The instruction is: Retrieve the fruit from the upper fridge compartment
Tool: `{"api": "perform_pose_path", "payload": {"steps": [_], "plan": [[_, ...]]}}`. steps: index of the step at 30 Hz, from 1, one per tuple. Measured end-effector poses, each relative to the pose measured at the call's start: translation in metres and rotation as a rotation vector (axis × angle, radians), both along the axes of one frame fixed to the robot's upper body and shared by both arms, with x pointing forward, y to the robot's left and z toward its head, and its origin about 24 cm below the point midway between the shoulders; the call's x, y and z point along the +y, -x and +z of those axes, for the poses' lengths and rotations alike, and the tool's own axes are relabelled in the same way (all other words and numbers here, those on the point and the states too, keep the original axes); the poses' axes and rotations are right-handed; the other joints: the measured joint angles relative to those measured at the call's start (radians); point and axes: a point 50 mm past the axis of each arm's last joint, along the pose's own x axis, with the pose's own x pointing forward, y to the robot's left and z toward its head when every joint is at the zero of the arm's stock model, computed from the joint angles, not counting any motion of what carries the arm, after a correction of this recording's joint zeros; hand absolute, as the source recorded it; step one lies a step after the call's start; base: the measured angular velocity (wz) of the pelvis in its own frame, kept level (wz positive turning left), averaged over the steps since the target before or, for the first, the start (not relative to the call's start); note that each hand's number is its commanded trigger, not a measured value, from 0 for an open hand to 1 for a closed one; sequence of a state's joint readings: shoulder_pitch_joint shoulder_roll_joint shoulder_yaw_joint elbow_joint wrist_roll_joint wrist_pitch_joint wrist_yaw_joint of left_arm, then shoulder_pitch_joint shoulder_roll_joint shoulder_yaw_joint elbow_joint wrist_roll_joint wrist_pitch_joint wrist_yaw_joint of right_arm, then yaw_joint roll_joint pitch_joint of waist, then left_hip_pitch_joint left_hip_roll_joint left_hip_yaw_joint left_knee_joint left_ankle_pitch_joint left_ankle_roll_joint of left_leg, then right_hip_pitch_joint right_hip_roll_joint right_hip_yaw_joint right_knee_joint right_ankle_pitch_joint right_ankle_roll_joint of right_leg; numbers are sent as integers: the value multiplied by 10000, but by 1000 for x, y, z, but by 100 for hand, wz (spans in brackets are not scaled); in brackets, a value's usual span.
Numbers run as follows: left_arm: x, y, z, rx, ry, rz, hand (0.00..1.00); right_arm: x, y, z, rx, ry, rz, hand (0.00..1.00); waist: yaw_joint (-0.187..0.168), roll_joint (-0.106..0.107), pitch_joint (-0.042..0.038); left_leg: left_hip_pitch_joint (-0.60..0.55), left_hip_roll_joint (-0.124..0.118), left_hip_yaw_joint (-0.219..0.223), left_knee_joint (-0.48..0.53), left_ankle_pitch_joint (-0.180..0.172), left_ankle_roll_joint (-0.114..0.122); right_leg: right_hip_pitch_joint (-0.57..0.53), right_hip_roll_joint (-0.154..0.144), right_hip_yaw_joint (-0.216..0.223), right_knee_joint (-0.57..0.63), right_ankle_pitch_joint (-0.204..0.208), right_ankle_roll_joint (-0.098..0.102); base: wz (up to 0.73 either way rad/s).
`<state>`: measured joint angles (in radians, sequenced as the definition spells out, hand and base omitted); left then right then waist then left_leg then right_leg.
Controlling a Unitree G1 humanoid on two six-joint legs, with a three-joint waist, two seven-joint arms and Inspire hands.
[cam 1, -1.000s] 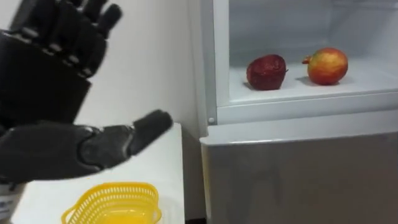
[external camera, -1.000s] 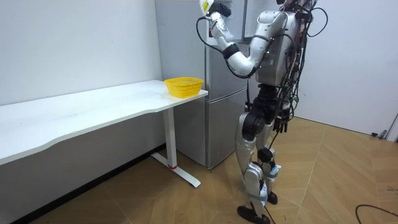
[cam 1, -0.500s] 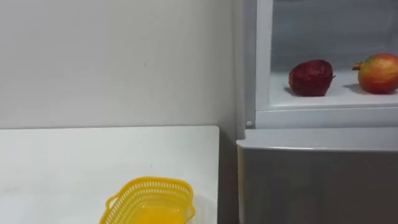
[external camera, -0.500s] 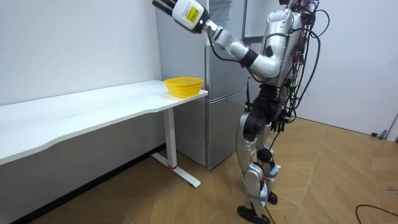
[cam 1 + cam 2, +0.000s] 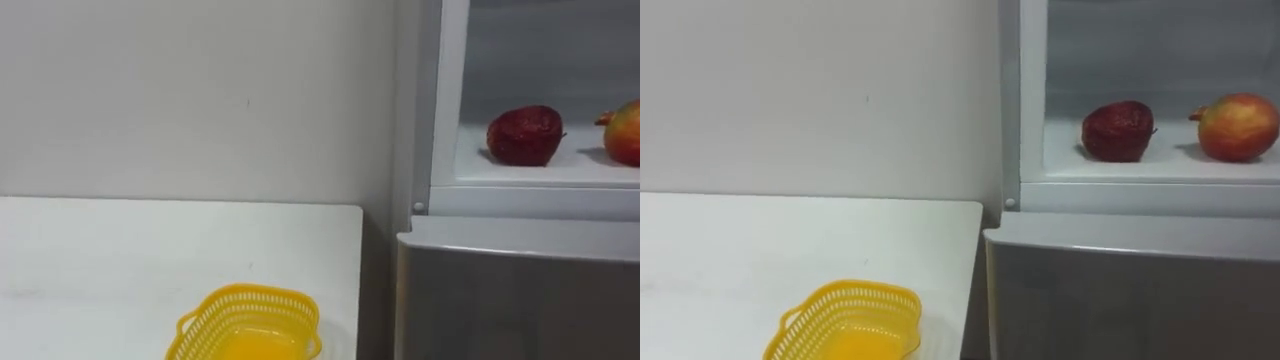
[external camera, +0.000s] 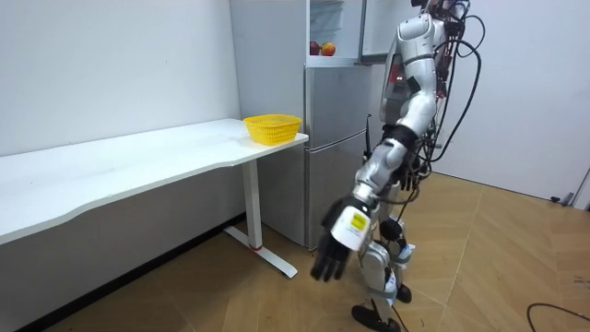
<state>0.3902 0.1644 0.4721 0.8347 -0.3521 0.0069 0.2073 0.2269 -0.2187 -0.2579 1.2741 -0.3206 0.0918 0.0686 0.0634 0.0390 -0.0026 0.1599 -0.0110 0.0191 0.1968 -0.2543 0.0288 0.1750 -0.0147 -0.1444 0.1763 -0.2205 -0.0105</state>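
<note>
While the left hand (image 6: 334, 251) hangs low by the robot's legs, fingers loosely apart and empty, a dark red fruit (image 5: 1118, 131) sits left of a red-yellow apple (image 5: 1238, 126) on the upper fridge shelf (image 5: 1160, 168), right of the tabletop's (image 5: 740, 250) yellow basket (image 5: 845, 318).

In your left eye view the yellow basket (image 5: 250, 318) is cropped at the bottom, the red-yellow fruit (image 5: 627, 132) at the right.
</note>
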Motion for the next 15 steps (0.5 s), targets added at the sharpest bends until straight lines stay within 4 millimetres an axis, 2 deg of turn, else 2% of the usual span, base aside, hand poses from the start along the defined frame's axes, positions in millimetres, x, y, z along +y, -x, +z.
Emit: {"api": "perform_pose_path", "payload": {"steps": [2,7,12,15], "plan": [[-17,13,-14,885,1151,-542,0,0,1,0,151,-77,-64,0,-36,-14,32,75,27,-12,-15,-63,32,99,-6,-16,-44,8,26,4],[-36,24,-24,2341,2111,-2611,0,6,-1,-2,370,-330,302,0,-69,-3,39,45,-1,6,2,-61,30,20,-3,28,-38,-4,39,-2],[-51,16,-32,3224,2821,-4575,0,12,1,-4,722,-519,941,0,-274,-109,-1,54,-9,58,31,-58,28,16,-20,48,-28,-1,36,-1],[-57,6,-34,3508,2941,-5718,0,18,1,-6,777,-649,1035,0,-407,-244,-5,65,-20,137,37,-57,27,4,-2,60,35,-10,38,-5]]}}
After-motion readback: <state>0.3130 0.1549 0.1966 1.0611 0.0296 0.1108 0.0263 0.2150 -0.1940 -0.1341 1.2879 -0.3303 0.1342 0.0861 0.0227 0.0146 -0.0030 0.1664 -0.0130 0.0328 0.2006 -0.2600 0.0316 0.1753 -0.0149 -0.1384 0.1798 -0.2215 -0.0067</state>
